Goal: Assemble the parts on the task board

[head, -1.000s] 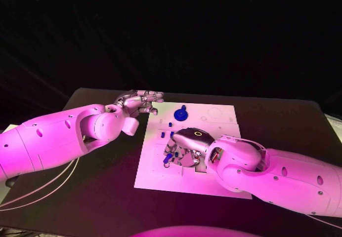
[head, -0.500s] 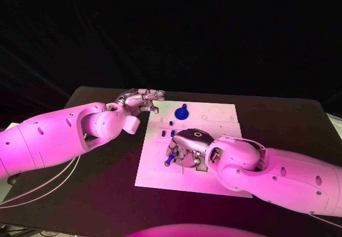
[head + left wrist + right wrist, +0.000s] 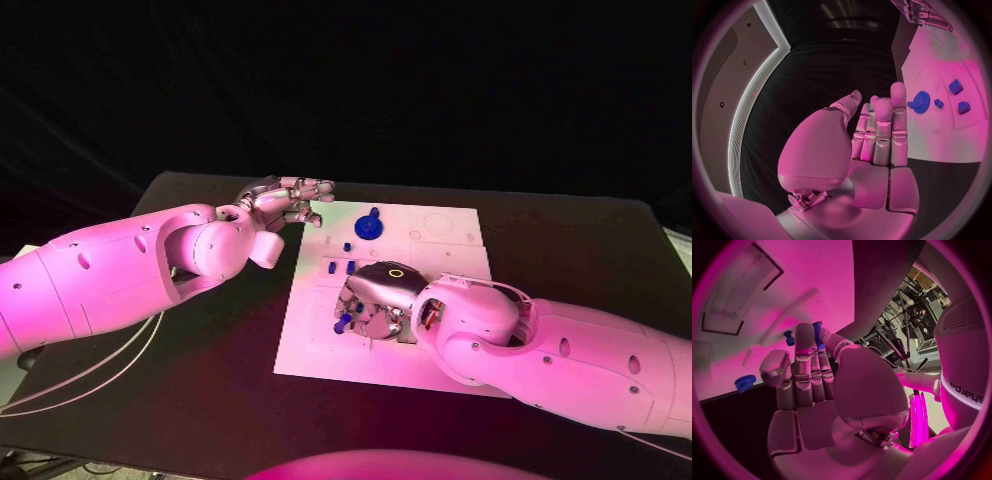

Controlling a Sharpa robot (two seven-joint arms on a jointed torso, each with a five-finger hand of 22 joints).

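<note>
The white task board [image 3: 433, 350] lies in the middle of the black table. My right hand [image 3: 375, 300] is low over the board's middle and pinches a small blue peg [image 3: 343, 322] [image 3: 818, 333] at its fingertips. A round blue disc part [image 3: 368, 228] [image 3: 921, 101] stands near the board's far edge. Three small blue parts [image 3: 340, 266] sit between the disc and my right hand. My left hand [image 3: 289, 202] [image 3: 876, 132] hovers at the board's far left corner, fingers extended and holding nothing.
The board has shallow rectangular recesses [image 3: 736, 295] and faint round outlines [image 3: 437, 227] on its far right. Another small blue peg [image 3: 789, 337] stands on the board just past my right fingertips. Bare black table [image 3: 216, 360] surrounds the board.
My right hand has settled a little lower and nearer on the board, still holding the blue peg. The left hand has hardly moved.
</note>
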